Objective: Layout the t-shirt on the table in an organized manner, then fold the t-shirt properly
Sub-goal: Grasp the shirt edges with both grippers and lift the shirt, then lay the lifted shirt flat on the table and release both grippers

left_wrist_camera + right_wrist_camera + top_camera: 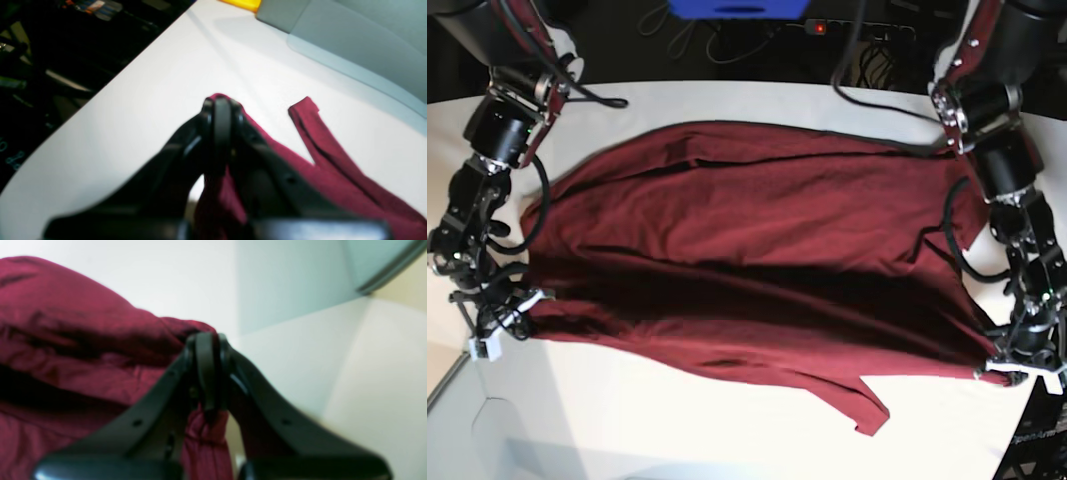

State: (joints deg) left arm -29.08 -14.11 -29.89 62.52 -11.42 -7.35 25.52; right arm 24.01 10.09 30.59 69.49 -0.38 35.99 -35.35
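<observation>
Here, at nine o'clock of the base view, the right claw (512, 300) is clenched on the near corner of the t-shirt (747, 240), which hangs taut across the middle of the tabletop (677, 430); a sleeve trails toward five o'clock; at four o'clock the left claw (1012, 365) pinches the opposite corner. To do this well, I judge both should pull outward evenly, keep the hem level, and lower it together so no creases get trapped.
</observation>
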